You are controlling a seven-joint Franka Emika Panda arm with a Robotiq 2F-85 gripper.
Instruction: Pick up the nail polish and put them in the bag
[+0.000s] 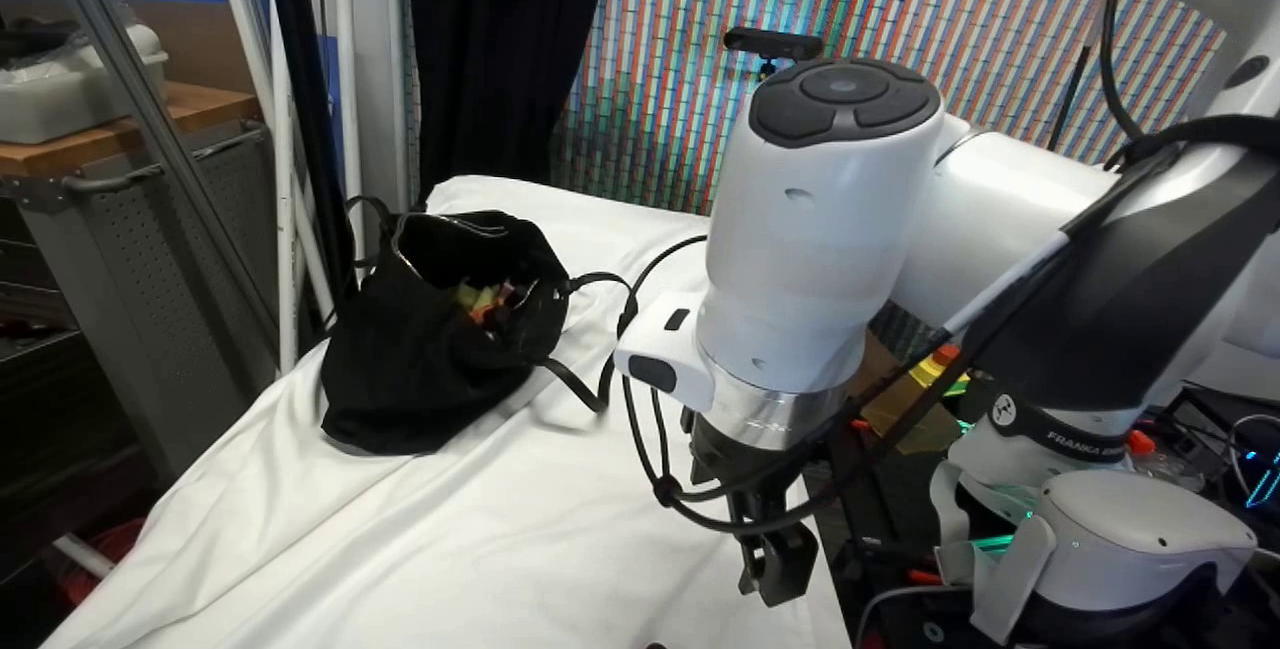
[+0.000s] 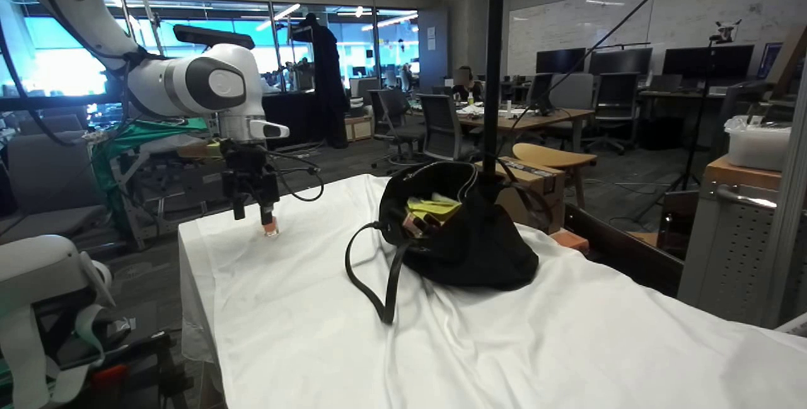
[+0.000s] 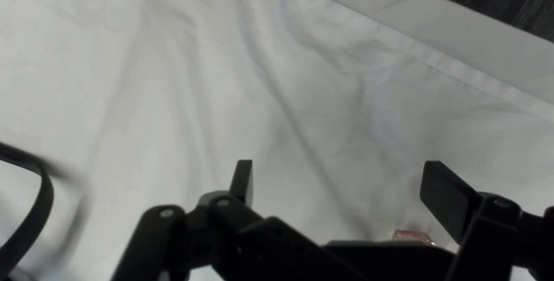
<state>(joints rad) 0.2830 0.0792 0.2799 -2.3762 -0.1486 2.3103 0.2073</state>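
Note:
A small pink-orange nail polish bottle (image 2: pixel 270 230) stands on the white cloth, just below a finger of my gripper (image 2: pixel 253 212) in an exterior view. In the wrist view only the clear, pinkish edge of this bottle (image 3: pixel 411 236) shows; the gripper's black body covers the rest. My gripper (image 3: pixel 339 172) is open, with bare cloth between its fingertips. The black bag (image 1: pixel 420 369) slouches on the cloth, its mouth open. Inside it lie more nail polish bottles (image 2: pixel 413 225) with dark caps, beside yellow-green material (image 2: pixel 435 207). Whether the gripper touches the standing bottle, I cannot tell.
The bag's loop handle (image 2: pixel 388 299) sprawls over the cloth between bag and gripper, and shows as a black strap (image 3: pixel 41 198) in the wrist view. A tiny dark tip (image 1: pixel 656 646) pokes in at an exterior view's bottom edge. The table edge (image 3: pixel 433 66) runs nearby.

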